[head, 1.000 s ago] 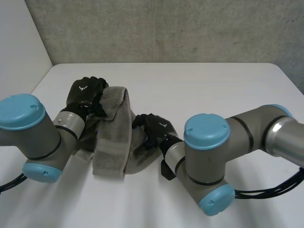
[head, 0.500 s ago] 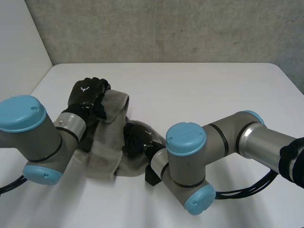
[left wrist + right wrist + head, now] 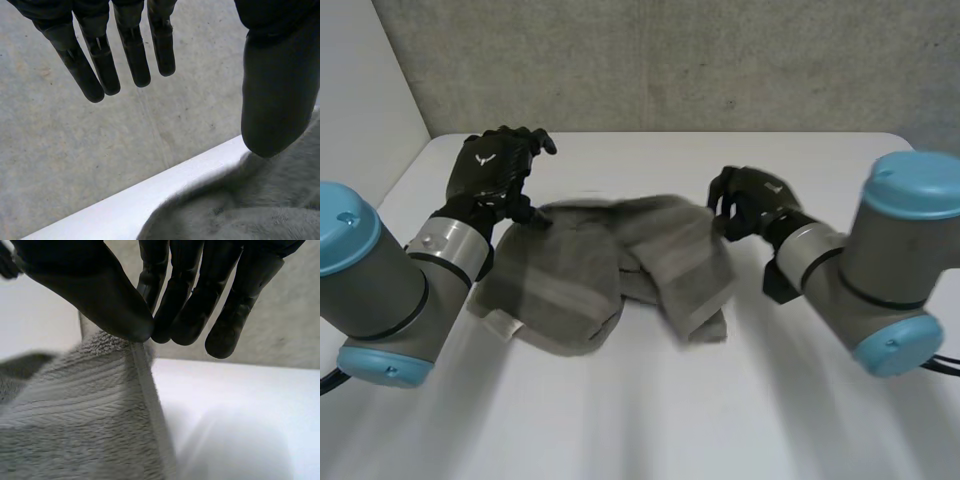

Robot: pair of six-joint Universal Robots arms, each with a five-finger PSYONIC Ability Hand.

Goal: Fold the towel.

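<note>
A grey towel [image 3: 610, 265] lies crumpled and partly spread across the middle of the white table [image 3: 650, 420]. My right hand [image 3: 752, 203] is at the towel's right far corner, thumb and fingers pinching the hemmed edge [image 3: 142, 365] and lifting it slightly. My left hand [image 3: 496, 172] hovers at the towel's left far end, its fingers [image 3: 100, 60] straight and spread, holding nothing. Below that hand's thumb [image 3: 277, 100] the towel [image 3: 240, 205] rests on the table.
The table's far edge [image 3: 660, 134] meets a grey concrete wall [image 3: 670, 60]. A white wall panel [image 3: 360, 90] stands at the far left. Bare tabletop lies in front of the towel and to its right [image 3: 840, 420].
My right hand closed on the towel and pulled its corner out to the right, spreading the bundle. My left hand let go of the towel's left end, opened and rose toward the far side.
</note>
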